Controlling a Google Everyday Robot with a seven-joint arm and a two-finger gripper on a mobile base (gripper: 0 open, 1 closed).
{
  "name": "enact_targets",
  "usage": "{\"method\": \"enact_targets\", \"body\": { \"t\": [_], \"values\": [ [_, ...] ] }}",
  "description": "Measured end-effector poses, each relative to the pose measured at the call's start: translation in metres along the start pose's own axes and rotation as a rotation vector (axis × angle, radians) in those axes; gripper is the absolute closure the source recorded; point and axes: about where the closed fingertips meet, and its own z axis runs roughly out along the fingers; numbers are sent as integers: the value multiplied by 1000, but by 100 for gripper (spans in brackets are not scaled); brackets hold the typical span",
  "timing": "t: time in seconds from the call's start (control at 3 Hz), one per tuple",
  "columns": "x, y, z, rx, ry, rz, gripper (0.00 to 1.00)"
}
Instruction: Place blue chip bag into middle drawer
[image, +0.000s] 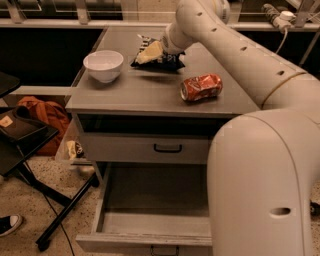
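Observation:
The blue chip bag (162, 59) lies at the back of the grey cabinet top, dark blue with white lettering. My gripper (149, 52) is at the bag's left end, its pale yellowish fingers open over the foil. The arm reaches in from the right and hides the bag's far edge. A shadow shows under the bag's front edge. The middle drawer (155, 197) is pulled open below, wide and shallow. Its grey floor is bare where I can see it. The arm's big white body hides the drawer's right part.
A white bowl (103, 65) stands left of the bag. A crushed red-orange can (201, 86) lies on the right front of the top. The upper drawer (145, 148) with a black handle is shut. A black folding stand (25, 145), an orange bag (42, 114) and a shoe (10, 224) are on the floor at left.

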Motion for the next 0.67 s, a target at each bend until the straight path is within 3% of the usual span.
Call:
{"method": "enact_targets", "body": {
  "t": [0.67],
  "values": [
    [12,13,43,-60,-16,40,0]
  ]
}}
